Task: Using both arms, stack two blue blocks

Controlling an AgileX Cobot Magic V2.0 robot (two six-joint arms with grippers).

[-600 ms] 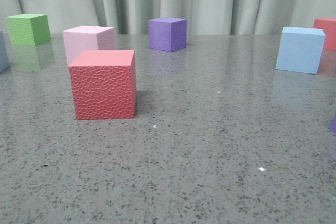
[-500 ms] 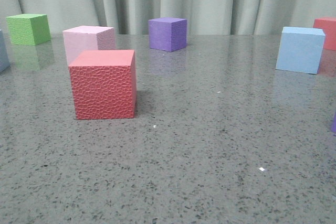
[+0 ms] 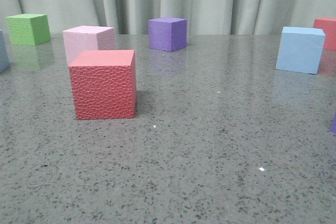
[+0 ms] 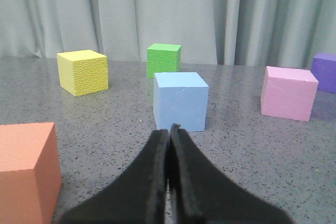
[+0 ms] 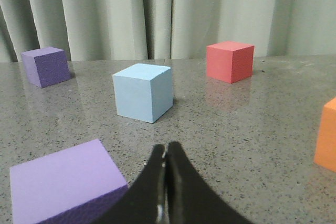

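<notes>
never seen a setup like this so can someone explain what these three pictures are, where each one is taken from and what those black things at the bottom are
It is a two-armed robot at a table strewn with coloured cubes. One picture looks forward over the table; neither arm shows there. The other two come from cameras on each wrist. The black shapes are the left gripper and right gripper, both shut and holding nothing. Each faces a blue block: one before the left, one before the right. Both blocks stand apart, unstacked.
</notes>
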